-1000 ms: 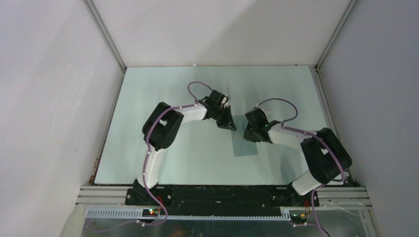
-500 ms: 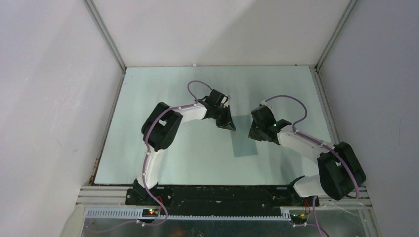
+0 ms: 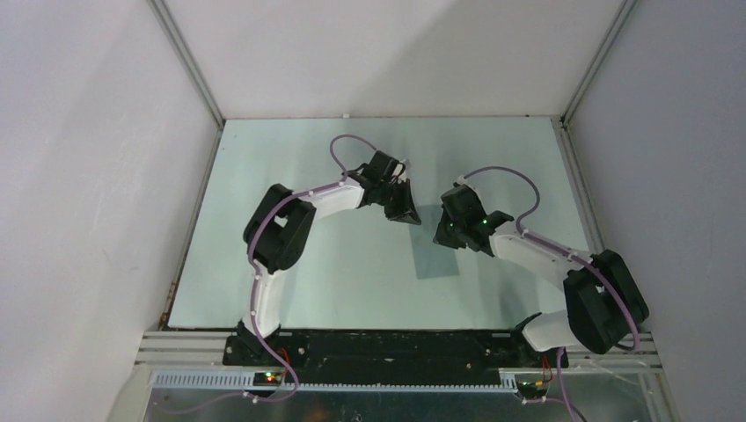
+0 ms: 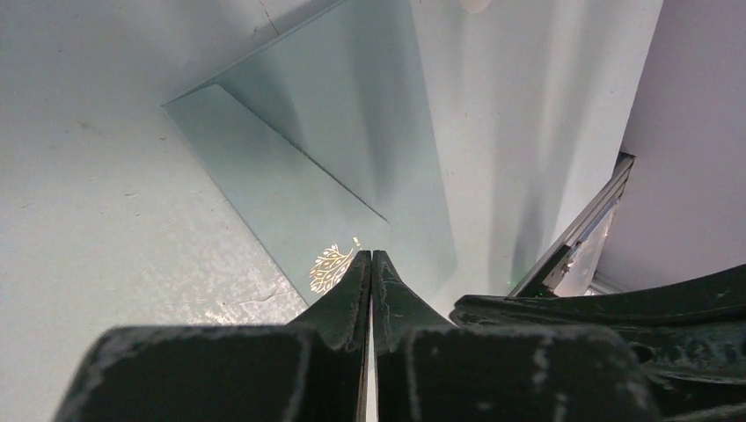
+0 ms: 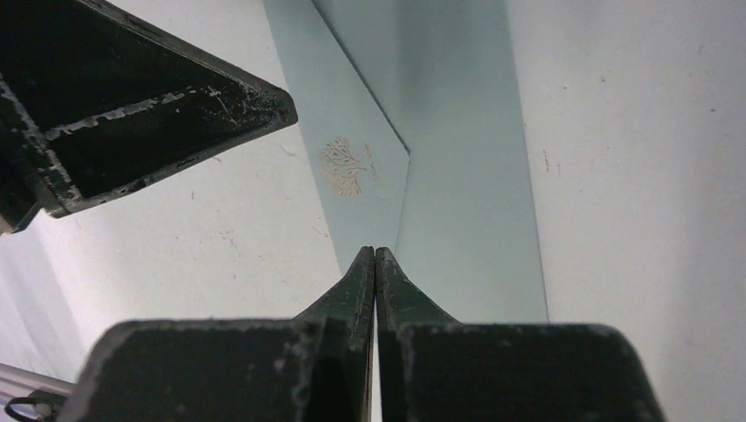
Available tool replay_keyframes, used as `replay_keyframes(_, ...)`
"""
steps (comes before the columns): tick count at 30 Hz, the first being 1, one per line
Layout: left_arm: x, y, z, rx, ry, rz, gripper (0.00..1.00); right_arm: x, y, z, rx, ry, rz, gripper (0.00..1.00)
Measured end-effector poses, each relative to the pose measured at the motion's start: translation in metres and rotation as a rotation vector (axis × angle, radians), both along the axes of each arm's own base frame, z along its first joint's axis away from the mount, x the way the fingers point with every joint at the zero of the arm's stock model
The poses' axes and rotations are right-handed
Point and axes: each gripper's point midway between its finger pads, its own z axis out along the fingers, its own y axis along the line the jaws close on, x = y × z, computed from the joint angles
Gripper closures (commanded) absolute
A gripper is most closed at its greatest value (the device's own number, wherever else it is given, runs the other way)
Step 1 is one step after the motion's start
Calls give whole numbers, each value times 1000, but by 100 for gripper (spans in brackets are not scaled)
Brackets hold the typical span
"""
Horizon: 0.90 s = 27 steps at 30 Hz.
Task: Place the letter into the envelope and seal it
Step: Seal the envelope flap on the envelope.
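1. Lying flat on the pale green table (image 3: 290,176), the envelope (image 3: 437,255) sits between the left gripper (image 3: 408,216) and the right gripper (image 3: 442,239) in the top view, both at its far end.
2. Left wrist view: jaws pressed together, holding nothing, tips over the envelope beside a gold tree emblem (image 4: 332,266). The triangular flap (image 4: 369,123) is folded down.
3. Right wrist view: jaws likewise together and empty, tips over the envelope near the flap's edge, with the emblem just ahead.
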Motion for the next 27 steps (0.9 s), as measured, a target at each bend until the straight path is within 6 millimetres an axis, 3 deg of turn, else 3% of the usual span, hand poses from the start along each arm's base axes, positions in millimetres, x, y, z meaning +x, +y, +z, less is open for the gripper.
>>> replay_keyframes(15, 3, 4, 1, 3, -3, 4, 96, -4, 17, -54, -18, 129, 47, 100)
replay_keyframes(19, 3, 6, -7, 15, 5, 0, 96, 2, 21, -55, -8, 128, 47, 100)
replay_keyframes(27, 9, 6, -40, 66, 52, 2, 96, 3, 22, -55, -4, 120, 49, 100)
